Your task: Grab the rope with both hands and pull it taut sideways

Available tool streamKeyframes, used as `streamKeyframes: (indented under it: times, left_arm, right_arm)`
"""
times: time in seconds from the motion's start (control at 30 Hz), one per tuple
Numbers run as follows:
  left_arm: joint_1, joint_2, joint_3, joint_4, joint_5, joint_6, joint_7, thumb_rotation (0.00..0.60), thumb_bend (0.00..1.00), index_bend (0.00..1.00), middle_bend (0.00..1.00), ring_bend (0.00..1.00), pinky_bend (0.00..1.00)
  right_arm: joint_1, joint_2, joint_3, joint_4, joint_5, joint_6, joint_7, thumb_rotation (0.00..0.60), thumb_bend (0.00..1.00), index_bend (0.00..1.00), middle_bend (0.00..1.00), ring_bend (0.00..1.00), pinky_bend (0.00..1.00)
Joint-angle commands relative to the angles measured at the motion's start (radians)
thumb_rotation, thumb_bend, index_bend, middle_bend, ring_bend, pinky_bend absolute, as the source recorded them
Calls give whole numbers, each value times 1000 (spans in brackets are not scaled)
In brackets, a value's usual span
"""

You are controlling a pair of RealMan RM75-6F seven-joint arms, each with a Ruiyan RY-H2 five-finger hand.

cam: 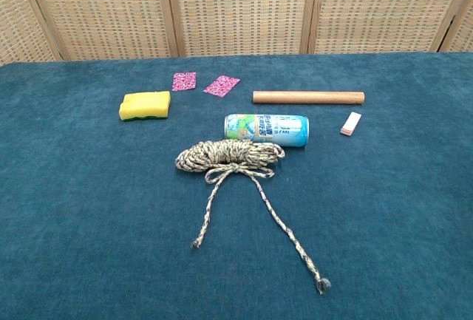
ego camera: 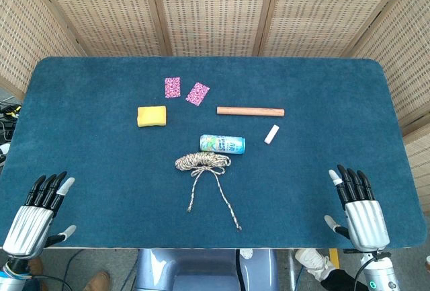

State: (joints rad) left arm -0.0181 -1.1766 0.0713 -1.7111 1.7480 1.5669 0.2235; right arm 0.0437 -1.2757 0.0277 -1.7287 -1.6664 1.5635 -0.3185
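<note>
A beige braided rope (ego camera: 203,162) (cam: 230,156) lies coiled in a bundle near the table's middle, tied at the centre. Two loose ends trail toward the front edge; the longer one ends at the right (cam: 321,284). My left hand (ego camera: 37,215) is held above the front left corner, fingers apart and holding nothing. My right hand (ego camera: 358,209) is likewise above the front right corner, fingers spread, empty. Both hands are far from the rope. The chest view shows neither hand.
A light-blue can (ego camera: 222,144) (cam: 265,129) lies on its side just behind the rope. Farther back are a wooden rod (ego camera: 250,111), a white eraser (ego camera: 271,134), a yellow sponge (ego camera: 151,115) and two pink patterned cards (ego camera: 173,87) (ego camera: 197,93). Wicker screens stand behind the blue table (ego camera: 94,163).
</note>
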Motion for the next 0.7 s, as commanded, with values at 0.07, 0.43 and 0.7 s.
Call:
streamKeyframes:
  times: [0.07,0.43,0.7]
  left_arm:
    - [0,-2,-1,1,-3,-2,3,600,0,0,0,0,0]
    - [-7,-19,-3,-5,-8,-25,42,600,0,0,0,0,0]
    - [-18,-35,-13,-17,-37,-56,83,600,0,0,0,0,0]
  right_arm:
    - [1,0,-1,0,3,-4,-1,600,0,55,0,0,0]
    - [69,14,-8,2,-29,-115,-54,600,0,106,0,0,0]
    - [261,73,-24,-2,-126,-388,-57,600,305,236,0,0,0]
